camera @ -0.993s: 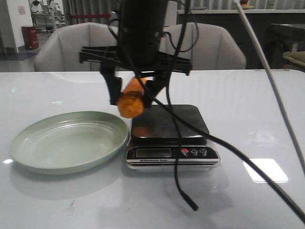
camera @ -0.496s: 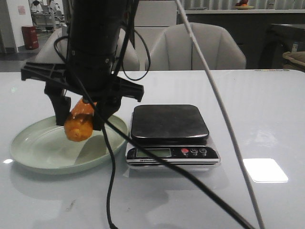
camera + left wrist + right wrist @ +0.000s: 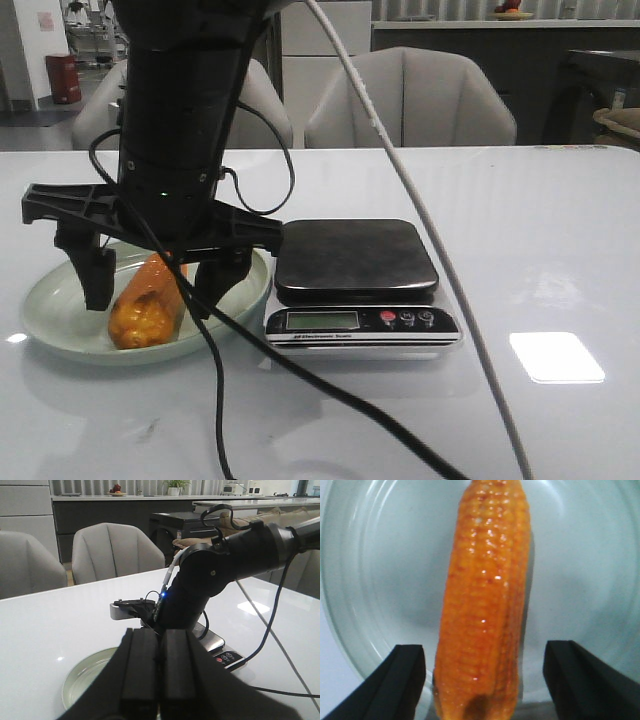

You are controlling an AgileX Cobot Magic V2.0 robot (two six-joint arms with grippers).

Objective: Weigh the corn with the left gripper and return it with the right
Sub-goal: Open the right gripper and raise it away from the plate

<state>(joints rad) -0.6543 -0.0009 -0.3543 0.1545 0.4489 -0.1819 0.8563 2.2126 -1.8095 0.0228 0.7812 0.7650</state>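
Observation:
The corn (image 3: 148, 305) is an orange-yellow cob lying in the pale green plate (image 3: 50, 318), left of the scale (image 3: 355, 258). My right gripper (image 3: 150, 296) hangs over it, open, with one black finger on each side of the cob and a gap on both sides. In the right wrist view the corn (image 3: 482, 605) rests on the plate (image 3: 370, 555) between the spread fingers (image 3: 402, 680) of the right gripper (image 3: 482, 685). My left gripper (image 3: 160, 680) is shut and empty; it is out of the front view.
The scale's black platform is bare and its display and buttons (image 3: 405, 319) face the front. In the left wrist view the right arm (image 3: 225, 570) stands over the plate (image 3: 82, 680) and scale (image 3: 227, 657). Black and white cables (image 3: 400, 200) trail across the table. Chairs stand behind.
My right gripper carried the corn left from above the scale to the plate, lowered it and opened. The corn now lies in the plate.

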